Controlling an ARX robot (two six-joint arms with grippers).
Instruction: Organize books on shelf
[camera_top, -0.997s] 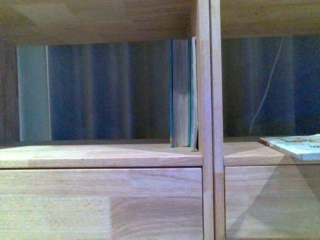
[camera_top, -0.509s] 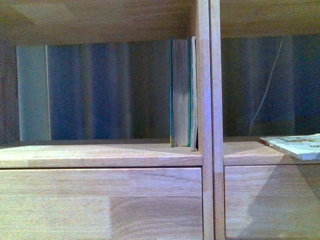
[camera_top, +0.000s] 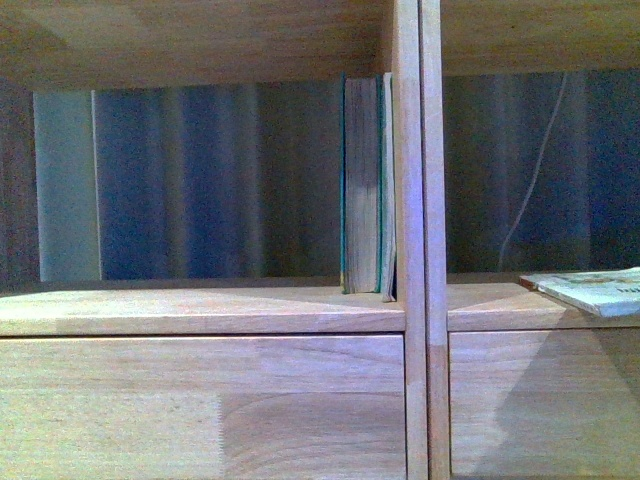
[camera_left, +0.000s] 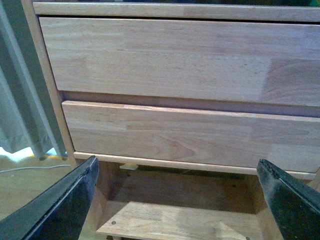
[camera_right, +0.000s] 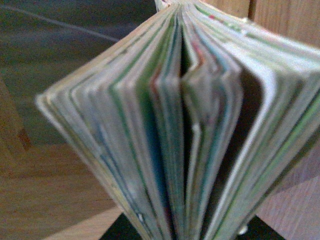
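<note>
While your left gripper (camera_left: 177, 164) gapes empty, your right gripper (camera_right: 190, 231) clamps a floppy white-and-blue paperback (camera_right: 170, 125) (pages fanned). Pale wooden shelf (camera_top: 200, 310) ahead.

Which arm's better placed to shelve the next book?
Right. The right gripper pinches the paperback, which sits at the right compartment's edge in the front view. The left gripper is open, empty, low by the drawers.

wide-apart jaws face two drawer fronts (camera_left: 170, 60) of the shelf (camera_left: 175, 10).
</note>
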